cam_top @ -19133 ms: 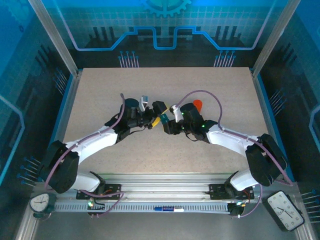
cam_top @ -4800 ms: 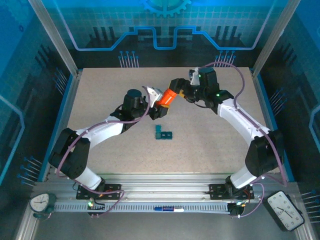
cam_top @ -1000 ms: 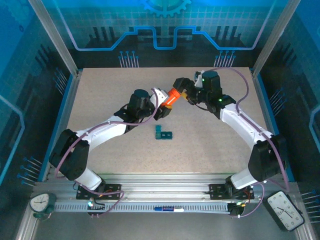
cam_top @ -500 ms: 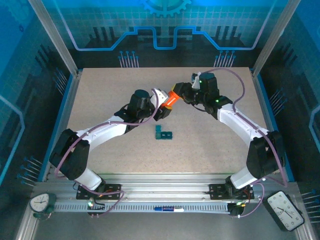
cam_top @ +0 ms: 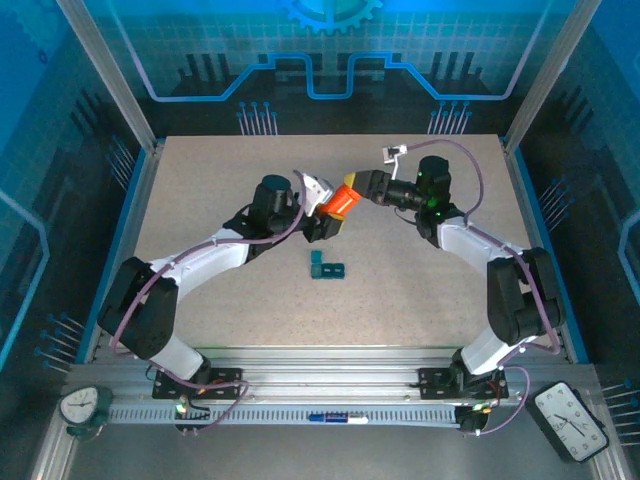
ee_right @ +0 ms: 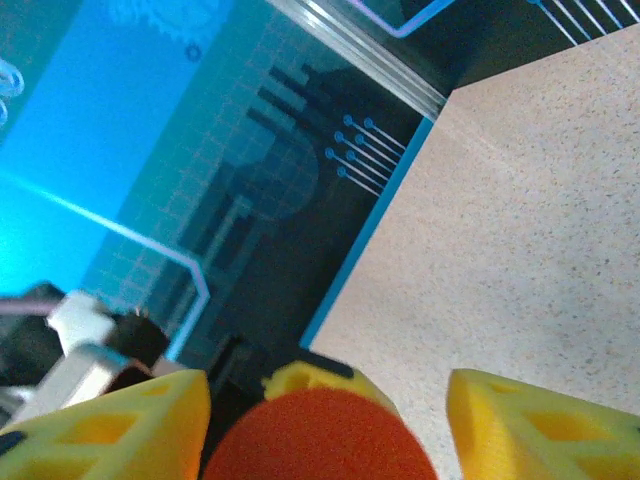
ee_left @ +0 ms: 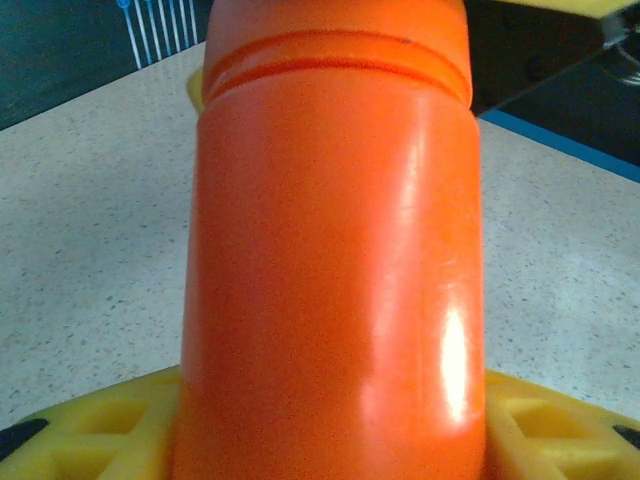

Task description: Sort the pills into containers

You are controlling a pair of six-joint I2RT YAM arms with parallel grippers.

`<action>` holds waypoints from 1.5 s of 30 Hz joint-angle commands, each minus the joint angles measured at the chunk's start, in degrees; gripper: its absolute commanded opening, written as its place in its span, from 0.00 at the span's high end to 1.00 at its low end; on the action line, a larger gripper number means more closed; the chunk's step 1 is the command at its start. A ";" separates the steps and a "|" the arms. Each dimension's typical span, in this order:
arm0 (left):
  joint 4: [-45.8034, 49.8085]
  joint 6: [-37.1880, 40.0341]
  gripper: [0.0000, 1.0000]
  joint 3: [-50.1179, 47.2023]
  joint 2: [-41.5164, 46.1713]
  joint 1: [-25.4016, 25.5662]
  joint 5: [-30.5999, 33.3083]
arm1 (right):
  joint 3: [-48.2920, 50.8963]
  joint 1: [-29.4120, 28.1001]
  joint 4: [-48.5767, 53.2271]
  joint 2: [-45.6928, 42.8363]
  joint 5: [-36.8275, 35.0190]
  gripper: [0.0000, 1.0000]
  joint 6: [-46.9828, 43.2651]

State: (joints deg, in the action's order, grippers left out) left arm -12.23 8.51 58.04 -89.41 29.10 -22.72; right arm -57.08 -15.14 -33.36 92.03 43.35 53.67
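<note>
Your tightest spot is mid-table: the left claw point(cam_top: 322, 208) grips the orange bottle point(cam_top: 340, 203) and the right claw point(cam_top: 366, 188) straddles its cap, so nothing passes between them. The left arm point(cam_top: 200, 262) and right arm point(cam_top: 470, 235) slant in from the near corners and close off those diagonals. Between them the pill box point(cam_top: 326, 267) lies alone, just nearer you than the bottle, with bare table point(cam_top: 420, 300) around it. You have open table along the far edge and in both far corners. Walls point(cam_top: 60, 200) and metal posts point(cam_top: 108, 75) fence the sides
</note>
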 commanded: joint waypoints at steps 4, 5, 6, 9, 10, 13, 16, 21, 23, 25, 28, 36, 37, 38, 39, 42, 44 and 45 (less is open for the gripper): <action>0.36 2.72 1.00 1.90 0.61 0.29 3.63 | -1.65 0.96 11.20 -6.76 -11.62 0.21 3.70; 0.42 3.44 1.00 1.83 0.62 0.49 5.38 | -3.15 0.75 18.12 -7.95 -14.96 0.21 3.75; 0.41 4.09 1.00 1.81 0.55 0.67 6.75 | -4.59 0.52 24.35 -8.71 -17.50 0.21 3.43; 0.40 6.97 1.00 1.80 0.30 1.57 11.02 | -6.30 -0.67 32.66 -11.27 -24.31 0.20 4.95; 0.53 8.20 1.00 1.89 0.14 2.01 12.25 | -6.36 -0.94 32.90 -11.81 -24.92 0.20 5.98; 0.46 9.67 1.00 2.05 -0.20 2.68 13.87 | -9.16 -2.03 37.91 -11.61 -26.48 0.20 6.24; 0.62 10.17 1.00 2.38 -0.54 3.05 14.36 | -11.22 -3.28 42.19 -10.68 -29.00 0.17 5.80; 0.71 10.56 1.00 2.67 -0.93 3.58 14.72 | -12.94 -5.47 44.43 -8.67 -30.06 0.17 5.22; 0.81 10.69 1.00 2.84 -1.10 3.81 14.80 | -13.14 -6.36 44.35 -7.97 -29.96 0.17 5.14; 0.90 10.78 1.00 3.02 -1.22 3.88 14.85 | -13.15 -7.18 43.87 -7.50 -29.77 0.19 5.13; 0.94 10.74 1.00 3.13 -1.38 4.10 14.98 | -13.17 -7.96 43.59 -6.89 -29.39 0.21 5.04; 0.72 10.34 1.00 2.98 -1.39 4.18 14.73 | -12.09 -8.33 41.70 -6.73 -28.74 0.53 3.95; 0.63 10.16 1.00 2.96 -1.31 4.19 14.68 | -12.01 -8.25 41.37 -6.61 -28.20 0.57 3.69; 0.55 9.83 1.00 2.96 -1.30 4.16 14.51 | -11.77 -8.09 40.30 -6.45 -27.28 0.59 3.27; 0.48 9.53 1.00 2.96 -1.14 4.05 14.31 | -11.65 -7.85 39.81 -6.28 -26.53 0.61 2.63; 0.55 8.67 1.00 2.87 -0.56 4.01 12.79 | -9.31 -6.41 33.44 -5.99 -22.29 0.62 0.14; 0.85 7.62 1.00 2.78 0.21 3.55 10.21 | -6.31 -4.57 25.12 -5.78 -17.54 0.61 -2.49; 0.89 6.74 1.00 2.65 0.60 3.12 8.45 | -5.14 -3.74 21.24 -5.57 -14.92 0.61 -4.40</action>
State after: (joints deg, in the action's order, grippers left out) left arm -10.83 16.73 59.11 -90.78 32.36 -7.92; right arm -64.84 -20.69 1.30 85.21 20.05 54.52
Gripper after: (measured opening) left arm 0.540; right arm 0.430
